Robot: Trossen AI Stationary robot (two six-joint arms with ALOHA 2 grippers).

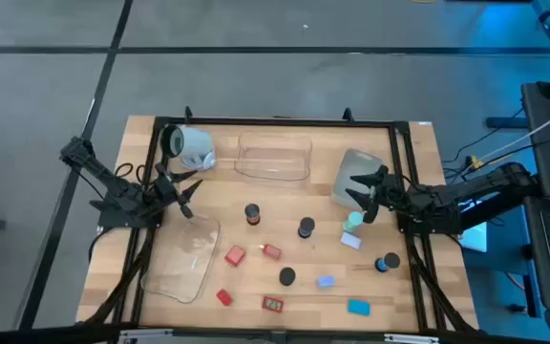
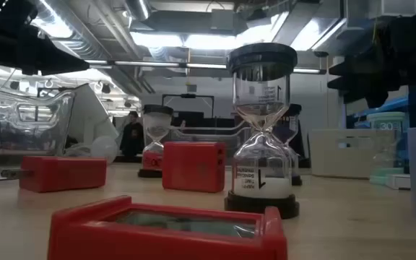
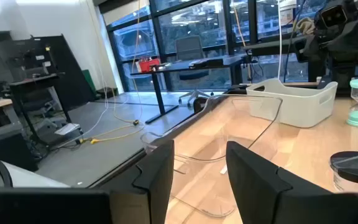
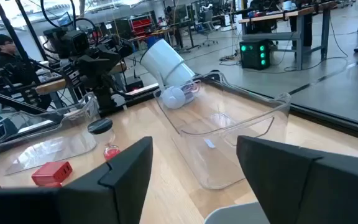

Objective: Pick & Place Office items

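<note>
Small office items lie scattered on the wooden table: black-topped sand timers (image 1: 252,212) (image 1: 306,227) (image 1: 287,276), red blocks (image 1: 235,255) (image 1: 273,304), blue blocks (image 1: 358,307), a teal timer (image 1: 353,220) and a pale lavender piece (image 1: 350,241). In the low view a timer (image 2: 262,130) stands upright behind a red block (image 2: 168,230). My left gripper (image 1: 184,191) (image 3: 197,180) hovers open at the table's left, above a clear tray's far end. My right gripper (image 1: 369,196) (image 4: 194,180) hovers open at the right, over the grey tub's near edge.
A white mug (image 1: 191,145) lies on its side at the far left. One clear tray (image 1: 275,158) sits at the far middle, another (image 1: 184,256) at the near left. The grey square tub (image 1: 356,175) stands far right. A person shows in the room (image 4: 2,50).
</note>
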